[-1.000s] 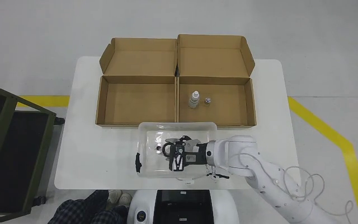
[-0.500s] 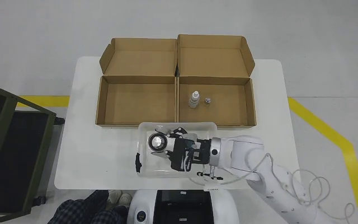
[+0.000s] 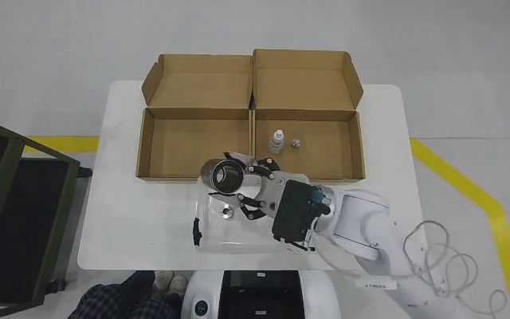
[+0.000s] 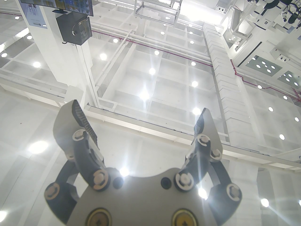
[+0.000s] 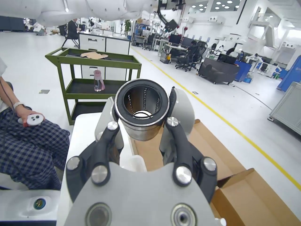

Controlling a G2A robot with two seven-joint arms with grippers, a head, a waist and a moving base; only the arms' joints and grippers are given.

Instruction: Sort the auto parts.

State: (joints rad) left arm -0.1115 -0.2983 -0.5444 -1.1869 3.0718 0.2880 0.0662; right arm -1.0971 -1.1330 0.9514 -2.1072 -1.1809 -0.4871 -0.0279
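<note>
**A:** Where is the right claw [image 3: 232, 175]?

**B:** Over the far left corner of the clear plastic tub [image 3: 209, 241]. The tub sits at the near edge of the white counter [image 3: 127, 199].

**A:** Is it holding anything?

**B:** Yes, it is clamped on a silver metal sleeve with black end rings [image 3: 222, 172], with one finger on each side of the barrel. The right wrist view shows the sleeve's open end facing the camera, with rows of tiny balls lining the bore.

**A:** And where is the sleeve relative to the boxes?

**B:** Just beside the front wall of the left brown cardboard box [image 3: 195, 147], across the tub's far rim. I cannot tell whether it touches either.

**A:** What else is in the tub?

**B:** A small round metal part [image 3: 227, 211] lies on its floor, near the left wall. A black clip [image 3: 195, 231] sits on the outside of that wall.

**A:** And the right brown cardboard box [image 3: 327, 147]?

**B:** It touches the left box side by side, and both have their lids folded back. Inside are a small white bottle-shaped part [image 3: 276, 141], upright, and close beside it a small silvery round part [image 3: 295, 143].

**A:** What about the left claw [image 4: 138, 109]?

**B:** Its fingers are spread wide with nothing between them, and it points up at the ceiling lights.
</note>
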